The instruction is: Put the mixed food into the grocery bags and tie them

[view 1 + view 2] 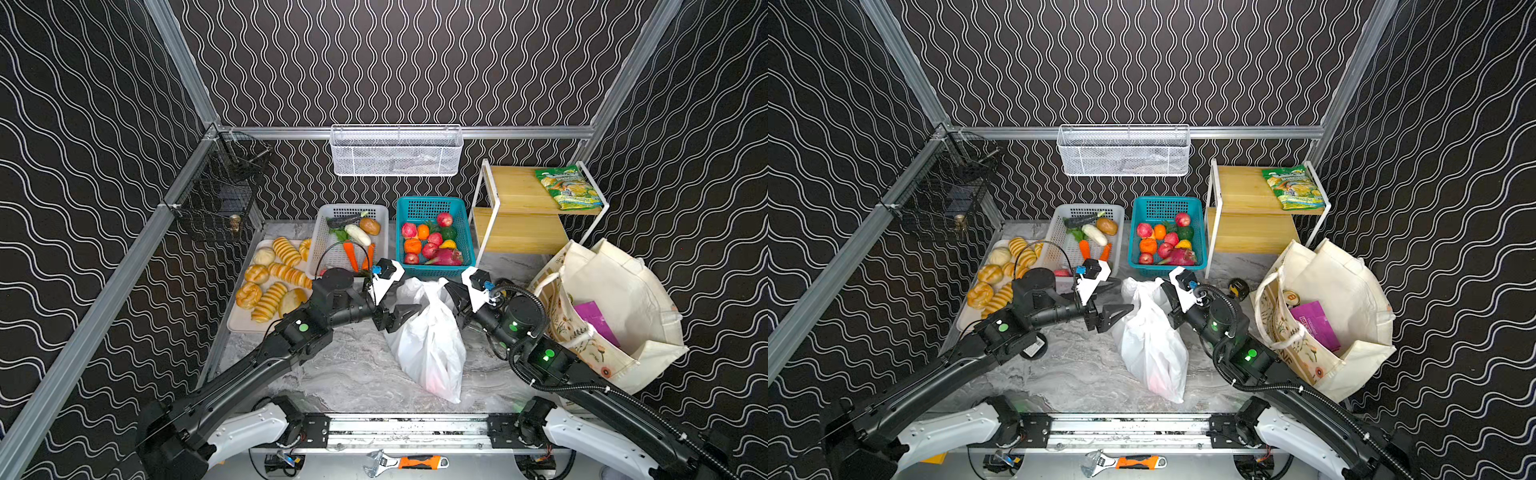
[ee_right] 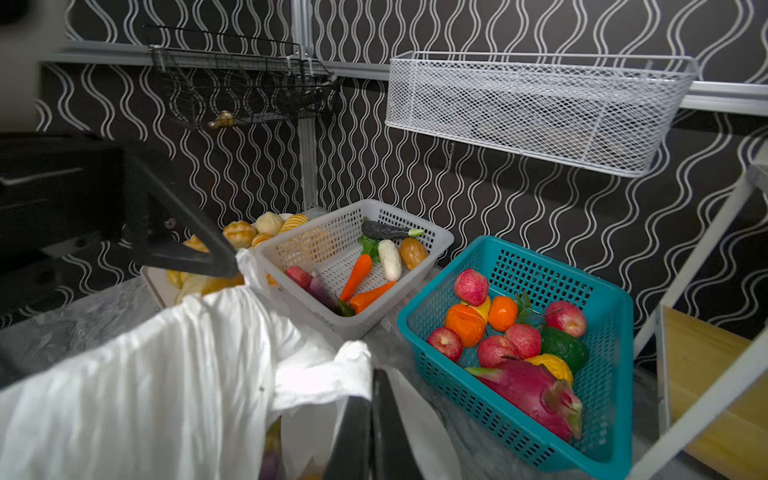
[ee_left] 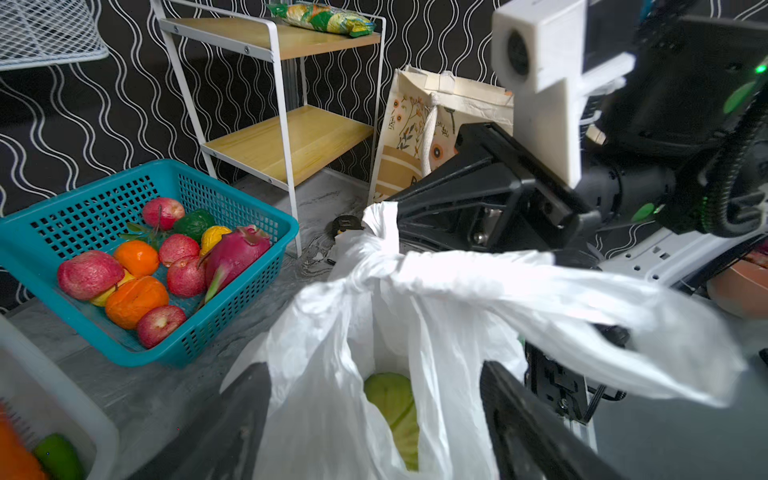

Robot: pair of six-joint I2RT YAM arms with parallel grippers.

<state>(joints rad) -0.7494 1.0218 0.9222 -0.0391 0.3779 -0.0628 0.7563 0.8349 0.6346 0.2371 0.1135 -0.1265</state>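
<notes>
The white plastic carrier bag [image 1: 430, 345] stands mid-table in both top views, its loop handles crossed at the top. A green cabbage [image 3: 395, 409] shows through its mouth. My left gripper [image 3: 374, 368] is open, its fingers [image 3: 237, 424] either side of the bag's upper part; from above it [image 1: 409, 311] sits at the bag's left. My right gripper [image 2: 371, 399] is shut on a handle [image 2: 328, 376] of the bag, at the bag's right, by its top. The cream canvas tote [image 1: 623, 291] stands open at the right, holding a purple snack packet [image 1: 598, 320].
A teal basket [image 1: 432, 205] of fruit and a white basket [image 1: 328, 216] of vegetables stand behind the bag. A tray of bread rolls [image 1: 270, 282] is at the left. A wooden shelf rack [image 1: 519, 237] at the back right carries a green snack packet [image 1: 569, 189].
</notes>
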